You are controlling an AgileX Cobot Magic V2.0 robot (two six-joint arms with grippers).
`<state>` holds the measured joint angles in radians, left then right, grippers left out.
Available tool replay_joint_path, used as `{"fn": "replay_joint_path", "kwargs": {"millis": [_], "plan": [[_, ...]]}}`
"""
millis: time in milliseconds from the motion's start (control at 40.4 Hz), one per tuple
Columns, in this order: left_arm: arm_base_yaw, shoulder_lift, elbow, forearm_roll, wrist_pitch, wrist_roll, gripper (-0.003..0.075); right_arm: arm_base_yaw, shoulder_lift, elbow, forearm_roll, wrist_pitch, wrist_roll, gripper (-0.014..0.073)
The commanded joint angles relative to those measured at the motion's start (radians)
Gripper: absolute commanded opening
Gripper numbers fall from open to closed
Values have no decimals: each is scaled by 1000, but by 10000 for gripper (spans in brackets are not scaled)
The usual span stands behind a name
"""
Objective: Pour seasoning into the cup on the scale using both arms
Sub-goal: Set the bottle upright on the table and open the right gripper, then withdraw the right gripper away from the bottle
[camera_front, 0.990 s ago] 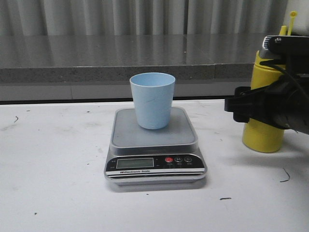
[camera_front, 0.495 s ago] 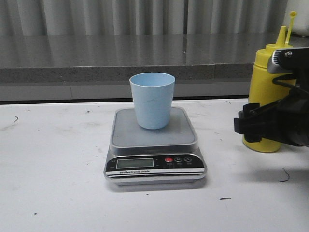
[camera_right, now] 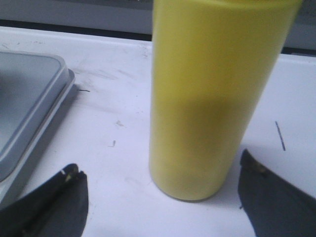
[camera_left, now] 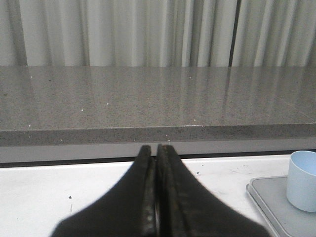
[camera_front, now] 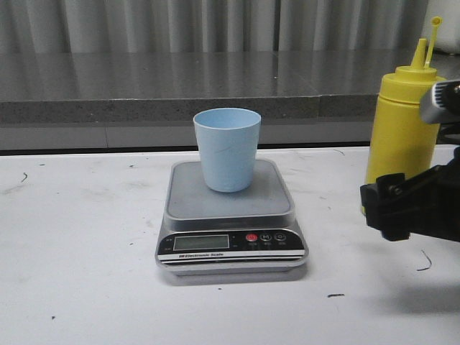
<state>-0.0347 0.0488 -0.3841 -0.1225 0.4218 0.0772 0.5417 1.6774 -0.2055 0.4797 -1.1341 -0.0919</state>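
The light blue cup point(camera_front: 227, 149) stands upright on the silver scale point(camera_front: 230, 215) at the table's middle. At the far right the yellow seasoning bottle point(camera_front: 402, 129) stands upright on the table, its nozzle up. My right gripper point(camera_front: 402, 208) hangs low in front of its base. In the right wrist view that gripper point(camera_right: 158, 165) is open, and its fingers point(camera_right: 64, 192) flank the bottle point(camera_right: 212, 98) without touching it. My left gripper point(camera_left: 156, 148) is shut on nothing, off to the left of the cup point(camera_left: 302, 180) and the scale point(camera_left: 276, 202). It does not show in the front view.
A grey stone ledge point(camera_front: 144, 93) runs along the back of the white table point(camera_front: 79, 273), with curtains behind it. Small dark marks dot the tabletop, one near the front right point(camera_front: 335, 295).
My right gripper has shifted right, at about the same height. More of the bottle shows. The cup and the scale have not moved.
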Motion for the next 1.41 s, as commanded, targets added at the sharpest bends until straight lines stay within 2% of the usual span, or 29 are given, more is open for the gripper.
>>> {"fn": "replay_joint_path", "kwargs": {"millis": [0,99,198,297,446,570,644,693,817,891,1015,1090,1189,1387], "plan": [[3,12,-24,-12,-80,-4,-20,2,-99,30,-6,-151,0,549],[3,12,-24,-12,-80,-4,-20,2,-185,68,-6,-151,0,370],[3,12,-24,-12,-80,-4,-20,2,-282,88,-7,-150,0,133],[3,12,-24,-12,-80,-4,-20,2,-384,93,-6,-128,-8,8],[3,12,-24,-12,-80,-4,-20,2,-560,84,9,-8,-115,-8],[3,12,-24,-12,-80,-4,-20,1,-735,5,162,326,-280,-73],[3,12,-24,-12,-80,-4,-20,-8,-840,-75,303,491,-481,-67],[3,12,-24,-12,-80,-4,-20,-18,-908,-130,409,571,-662,-67],[3,12,-24,-12,-80,-4,-20,-24,-1051,-226,632,637,-1018,-70],[3,12,-24,-12,-80,-4,-20,-24,-1135,-252,765,643,-1164,-70],[3,12,-24,-12,-80,-4,-20,-24,-1268,-237,898,687,-1334,-70],[3,12,-24,-12,-80,-4,-20,-24,-1326,-212,915,768,-1412,-70],[3,12,-24,-12,-80,-4,-20,-24,-1389,-174,920,877,-1431,-70],[3,12,-24,-12,-80,-4,-20,-24,-1418,-145,935,892,-1431,-70]]}}
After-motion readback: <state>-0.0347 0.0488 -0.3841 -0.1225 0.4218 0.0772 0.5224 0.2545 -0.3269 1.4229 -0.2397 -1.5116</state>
